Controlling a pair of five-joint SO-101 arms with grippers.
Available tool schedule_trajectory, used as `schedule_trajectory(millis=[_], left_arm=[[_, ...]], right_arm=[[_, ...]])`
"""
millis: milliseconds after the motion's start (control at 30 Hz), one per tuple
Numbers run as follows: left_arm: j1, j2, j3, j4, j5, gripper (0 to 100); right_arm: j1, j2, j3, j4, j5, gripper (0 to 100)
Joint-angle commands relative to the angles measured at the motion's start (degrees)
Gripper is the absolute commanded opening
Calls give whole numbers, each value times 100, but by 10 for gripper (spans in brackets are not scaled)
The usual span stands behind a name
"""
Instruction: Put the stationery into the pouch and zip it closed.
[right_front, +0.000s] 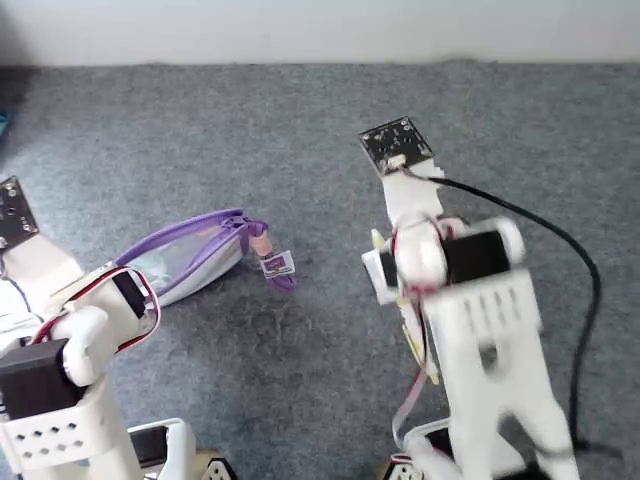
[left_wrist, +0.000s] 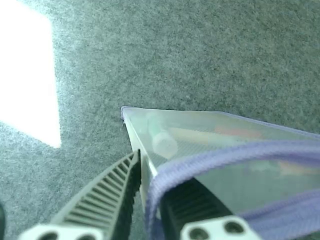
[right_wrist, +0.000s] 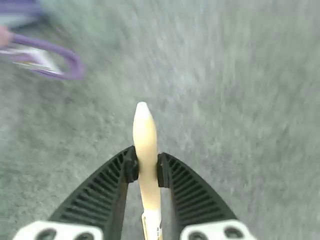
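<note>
Above carpet (right_wrist: 240, 100), right gripper (right_wrist: 146, 167) pinching pen (right_wrist: 144, 130)

A grey, carpet-like worktop (right_front: 300, 130) runs back to a plain white wall (right_front: 300, 30), with a bright patch of light (left_wrist: 25, 75) falling on one part.

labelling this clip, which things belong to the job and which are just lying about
Job: pouch, clamped by left gripper; pen in right gripper; stationery inside pouch.
Lying about: black cable; grey carpet.
</note>
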Motion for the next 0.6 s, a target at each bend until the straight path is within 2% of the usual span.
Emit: schedule_trajectory(millis=[0, 67, 233, 467, 567], left_arm=[[-62, 26, -13, 97, 44, 13], [-62, 26, -13, 97, 44, 13], [-62, 26, 4, 97, 44, 13], [-70, 26, 13, 97, 44, 13], [-62, 26, 22, 97, 44, 13]], right_arm=[[-514, -1033, -97, -347, 9, 8], [-813, -1385, -44, -743, -105, 8], [-1508, -1745, -35, -2167, -976, 8], [-2413, -1701, -26, -4558, -1899, 8], [-2730, -1534, 62, -5332, -2013, 8]])
